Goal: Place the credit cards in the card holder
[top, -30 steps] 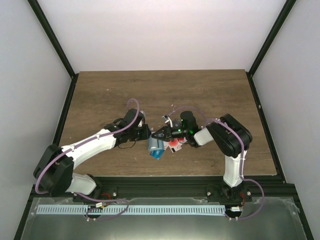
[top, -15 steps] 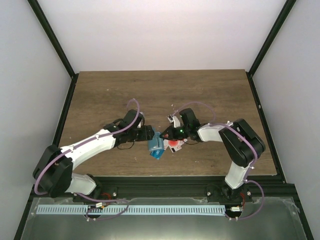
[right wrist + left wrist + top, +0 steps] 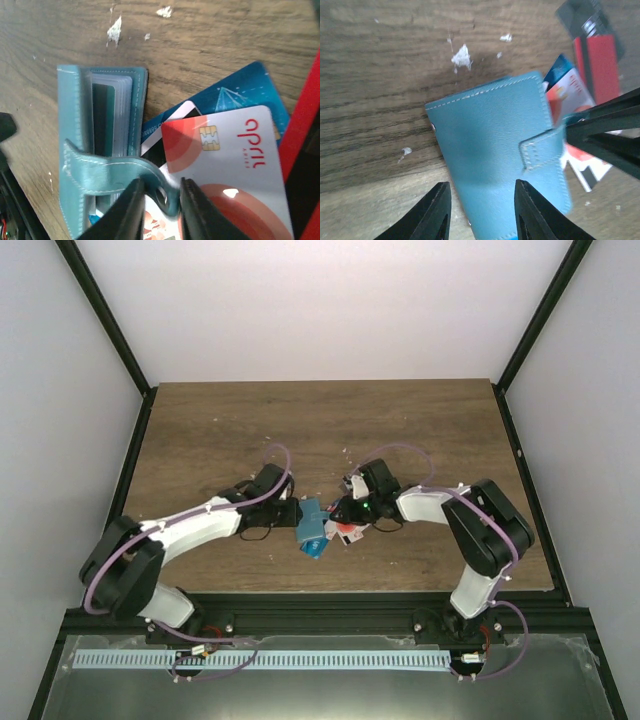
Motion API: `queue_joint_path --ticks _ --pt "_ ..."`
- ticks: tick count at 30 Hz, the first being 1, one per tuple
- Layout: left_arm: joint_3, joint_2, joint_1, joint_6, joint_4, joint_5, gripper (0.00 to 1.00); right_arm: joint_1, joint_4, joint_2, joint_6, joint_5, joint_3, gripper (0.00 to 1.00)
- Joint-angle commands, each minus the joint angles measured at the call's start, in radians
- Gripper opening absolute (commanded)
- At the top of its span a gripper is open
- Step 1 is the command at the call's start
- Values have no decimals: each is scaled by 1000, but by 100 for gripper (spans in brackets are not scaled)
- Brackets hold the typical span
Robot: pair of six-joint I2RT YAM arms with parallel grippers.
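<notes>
The teal-blue card holder (image 3: 312, 526) lies at the table's front middle, its side facing the right arm gaping over pale grey slots (image 3: 112, 115). My right gripper (image 3: 161, 205) is slightly open around the holder's strap (image 3: 120, 167). It also shows in the top view (image 3: 336, 514). My left gripper (image 3: 482, 212) is open, one finger on each side of the holder's near end (image 3: 492, 150). A white card with red circles (image 3: 227, 165), a blue card (image 3: 245, 92) and a red card (image 3: 302, 145) lie piled beside the holder. The red card (image 3: 597, 60) also shows in the left wrist view.
White crumbs (image 3: 461, 56) lie on the wood just beyond the holder. Black frame rails (image 3: 130, 455) run along the table's left and right sides. The arm bases sit at the near edge (image 3: 320, 610).
My left gripper has moved down a little at the holder. My right gripper has drawn back slightly to the right, but the holder has stayed in place.
</notes>
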Motion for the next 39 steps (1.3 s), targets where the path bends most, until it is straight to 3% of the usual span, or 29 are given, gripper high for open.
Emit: queue_joint_path --ticks 1,7,14,20,28,31,36,39 --pt "12 102 -8 59 56 44 36 -7 -59 -46 -15 60 37 25" --pt "38 211 -19 90 65 41 33 -6 -90 -134 6 22 24 33" --pt "45 242 -40 96 51 8 42 23 -82 -229 46 -38 15 43" --pt "56 252 -45 108 33 -12 44 59 -34 -185 65 -31 35 42" --pt "50 255 -47 102 50 10 45 88 50 -19 52 -36 51 34" --pt "42 251 -46 97 63 33 53 87 28 31 29 18 50 32" --pt "0 231 -42 67 116 88 75 87 -8 44 14 140 4 27" --pt "-60 220 -24 45 211 174 81 87 11 38 20 135 -36 26"
